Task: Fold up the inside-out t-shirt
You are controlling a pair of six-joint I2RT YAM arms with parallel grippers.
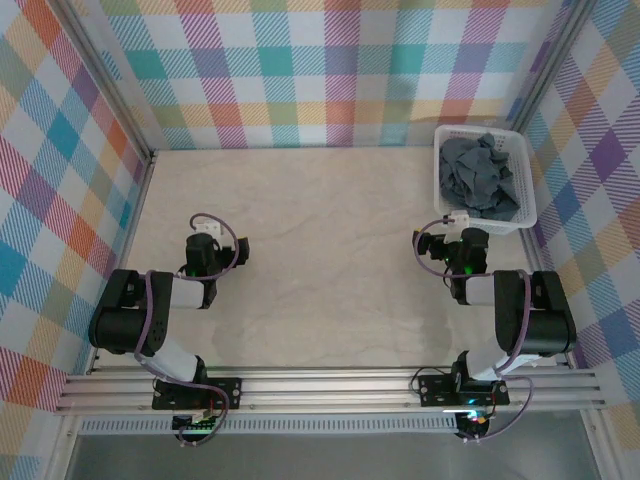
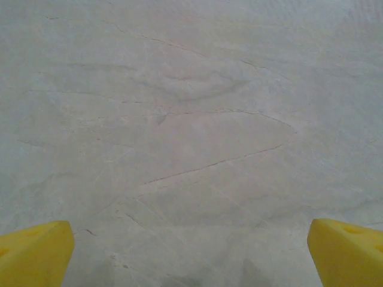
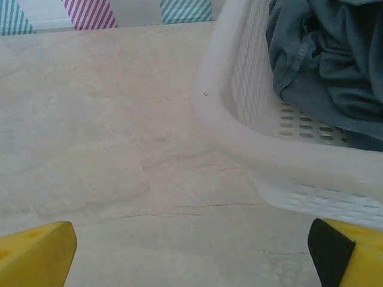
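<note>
Seemingly empty fingers (image 2: 35,254), both pairs wide.

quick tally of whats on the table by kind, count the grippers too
t-shirt: 1, dark blue-grey, crumpled in the basket
basket: 1, white mesh
grippers: 2, left gripper and right gripper, both open
total: 4

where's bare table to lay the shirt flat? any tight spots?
Free: the middle and left of the table, from the checked back wall down to the left gripper and right gripper. Crowded: far right corner, where the basket holding the t-shirt sits just beyond the right gripper.
</note>
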